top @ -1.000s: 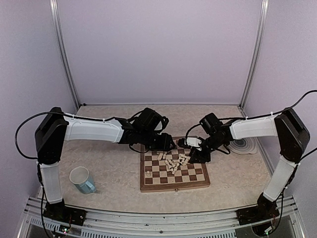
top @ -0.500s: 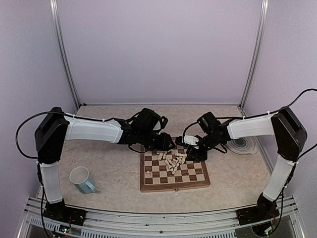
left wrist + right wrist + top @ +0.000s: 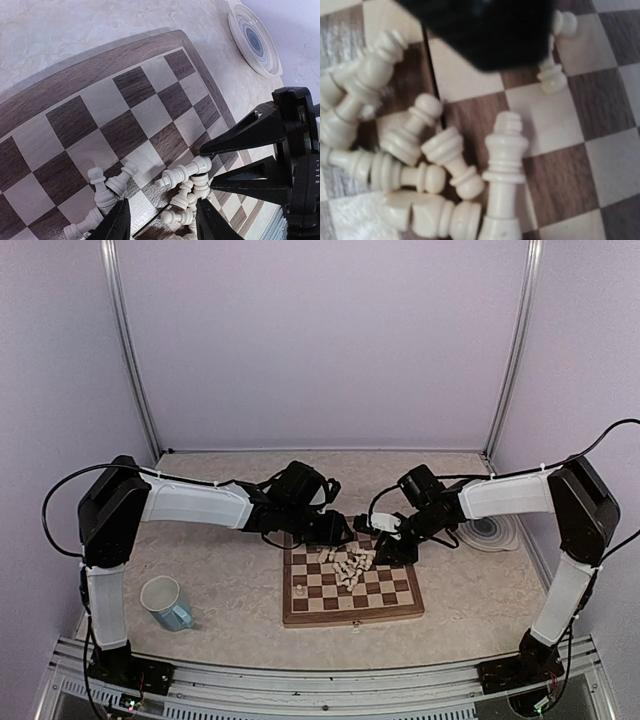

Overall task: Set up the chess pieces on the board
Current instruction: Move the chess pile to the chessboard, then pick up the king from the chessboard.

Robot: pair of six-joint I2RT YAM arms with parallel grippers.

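A pale blue ceramic mug (image 3: 167,602) stands on the beige marbled tabletop (image 3: 220,570) at the far left, well apart from the play. The left arm reaches in from that side, and its black left gripper (image 3: 336,530) hangs over the far edge of the square wooden chessboard with dark brown and cream checks (image 3: 392,602). Seen from its own wrist camera, the gripper's fingers (image 3: 117,222) stand apart, with several toppled figures lying loose in the gap and touching neither.

A single cream piece (image 3: 299,590) stands upright near the board's left edge. The rest of the small cream chess pieces (image 3: 350,568) lie in a jumbled heap across the middle squares, most on their sides and touching one another. The right wrist view shows them close up, a tall crowned piece (image 3: 504,165) flat across a dark square, with a blurred black shape filling the top of the frame.

The black right gripper (image 3: 388,544) comes in low from the other side, at the far right of the heap. Its fingers (image 3: 240,140) are spread, and the head of one fallen figure (image 3: 182,174) lies at the tips. It is not clear whether they pinch it.

A round grey-blue ringed plate (image 3: 492,533) lies on the table beyond the board's right edge.
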